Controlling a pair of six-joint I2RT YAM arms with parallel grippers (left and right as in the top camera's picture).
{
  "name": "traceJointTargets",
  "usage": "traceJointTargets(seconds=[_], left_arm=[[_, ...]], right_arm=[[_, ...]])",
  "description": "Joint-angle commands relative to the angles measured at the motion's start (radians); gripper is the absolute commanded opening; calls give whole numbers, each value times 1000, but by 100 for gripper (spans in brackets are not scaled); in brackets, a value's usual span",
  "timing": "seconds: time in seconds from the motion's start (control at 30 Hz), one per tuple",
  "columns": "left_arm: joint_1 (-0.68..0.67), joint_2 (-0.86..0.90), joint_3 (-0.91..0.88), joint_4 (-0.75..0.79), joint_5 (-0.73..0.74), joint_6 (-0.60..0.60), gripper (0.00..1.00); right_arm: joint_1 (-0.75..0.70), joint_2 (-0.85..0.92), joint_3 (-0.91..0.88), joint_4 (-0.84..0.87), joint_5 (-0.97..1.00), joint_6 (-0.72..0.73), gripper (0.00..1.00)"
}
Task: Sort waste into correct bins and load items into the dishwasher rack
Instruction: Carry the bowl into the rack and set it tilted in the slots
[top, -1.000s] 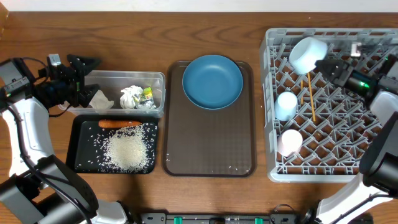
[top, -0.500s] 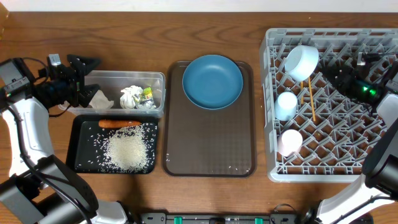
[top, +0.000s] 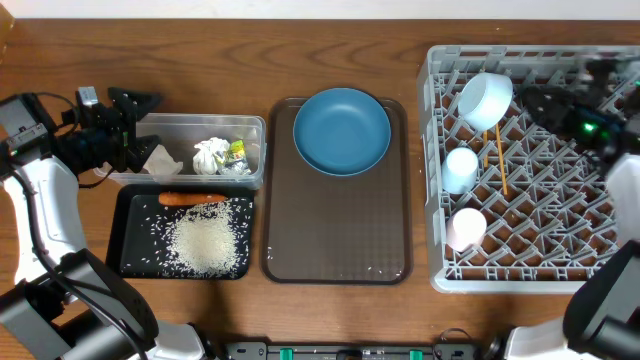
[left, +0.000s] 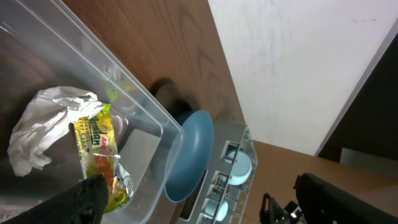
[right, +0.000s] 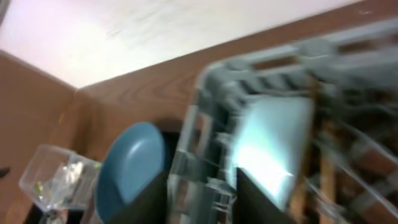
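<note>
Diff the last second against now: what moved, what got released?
The right gripper let go of the white bowl and is still right beside it. The bowl shifted slightly toward the rack's left wall and now lies tilted there, unheld. Unchanged: left gripper open at the clear tub's end, blue plate, rice, carrot.

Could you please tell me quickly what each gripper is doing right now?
Left gripper: open, empty, over clear tub.
Right gripper: beside the white bowl in the rack; blurred, whether it is closing cannot be told.
</note>
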Motion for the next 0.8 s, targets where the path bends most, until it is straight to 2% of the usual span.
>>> traceJointTargets(seconds=[0.0,0.03,0.2,0.33,0.63,0.77], left_arm=[[4,-19,-6,-2,14,25,98],[4,-19,-6,-2,14,25,98],[4,-19,-6,-2,14,25,98],[4,-19,-6,-2,14,25,98],[4,-19,-6,-2,14,25,98],[4,-19,-6,-2,14,25,98]], right_arm=[[79,8,5,-15,132,-63,6],[99,13,5,-24,193,-63,1],[222,61,5,-3,480,-165,1],[267,97,5,13,652,-174,1],[245,91,5,-37,736,-136,1],[247,89,6,-45,737,-137,7]])
